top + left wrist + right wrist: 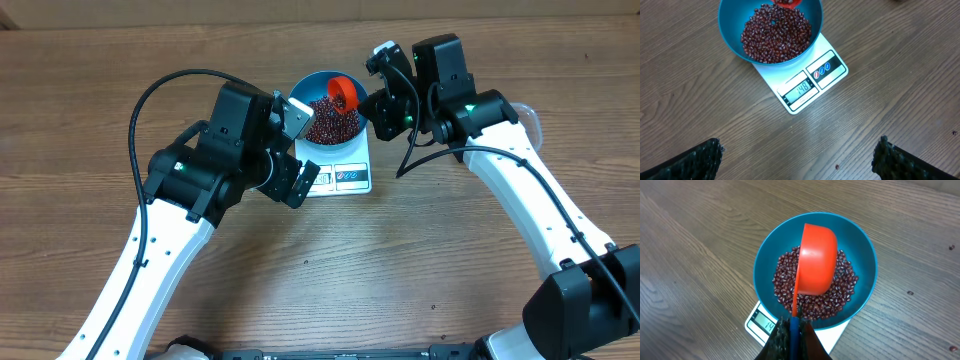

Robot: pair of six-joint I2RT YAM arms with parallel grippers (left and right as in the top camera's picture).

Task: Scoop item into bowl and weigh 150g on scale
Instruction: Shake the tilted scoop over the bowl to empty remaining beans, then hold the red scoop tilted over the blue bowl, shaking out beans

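A bright-blue bowl holding a heap of dark red-brown beans stands on the white scale, whose display is lit. My right gripper is shut on the handle of an orange scoop, which is tipped on its side over the bowl. My left gripper hovers open over bare wood at the left edge of the scale, with nothing between its fingers.
A clear plastic tub peeks out behind the right arm at the back right. Stray single beans lie on the wooden table. Both arms crowd the scale from left and right.
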